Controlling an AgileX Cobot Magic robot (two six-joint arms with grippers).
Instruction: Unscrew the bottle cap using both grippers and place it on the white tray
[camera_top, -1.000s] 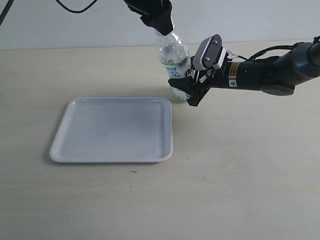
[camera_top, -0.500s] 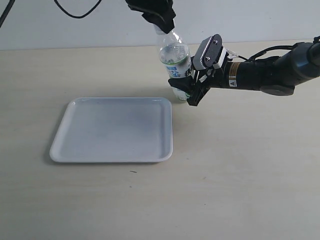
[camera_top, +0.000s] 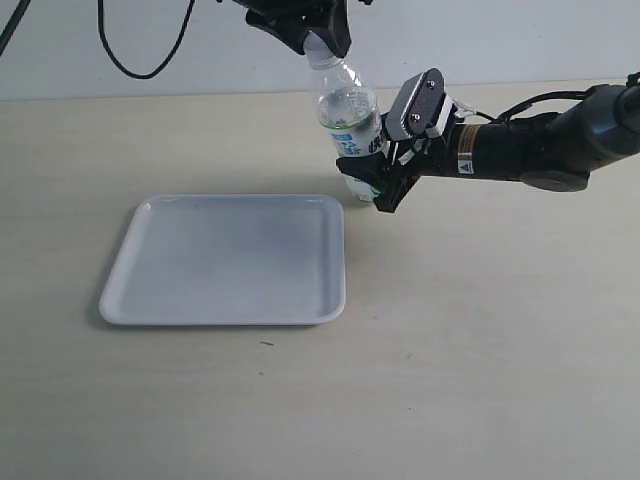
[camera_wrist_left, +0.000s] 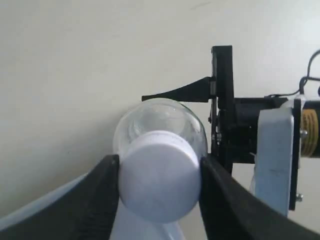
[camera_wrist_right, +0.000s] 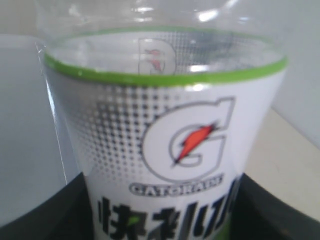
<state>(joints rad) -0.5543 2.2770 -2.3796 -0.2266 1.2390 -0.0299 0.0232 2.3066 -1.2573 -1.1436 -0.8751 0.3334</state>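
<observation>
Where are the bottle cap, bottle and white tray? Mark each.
bottle cap (camera_wrist_left: 159, 176), left wrist view, flat top.
bottle (camera_wrist_right: 185, 145), right wrist view, label logo.
white tray (camera_top: 225, 316), exterior view, near rim.

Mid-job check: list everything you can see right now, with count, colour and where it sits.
bottle: one, clear with a white-blue-green label, on the table just past the tray's far right corner.
bottle cap: one, white, at the bottle's top.
white tray: one, glossy white, left of centre, nothing in it.
table: one, beige, under everything.
cable: one, black, hanging at top left.
left gripper: one, black, shut on the bottle cap from above.
right gripper: one, black with a silver-white block, shut on the bottle's lower body.
</observation>
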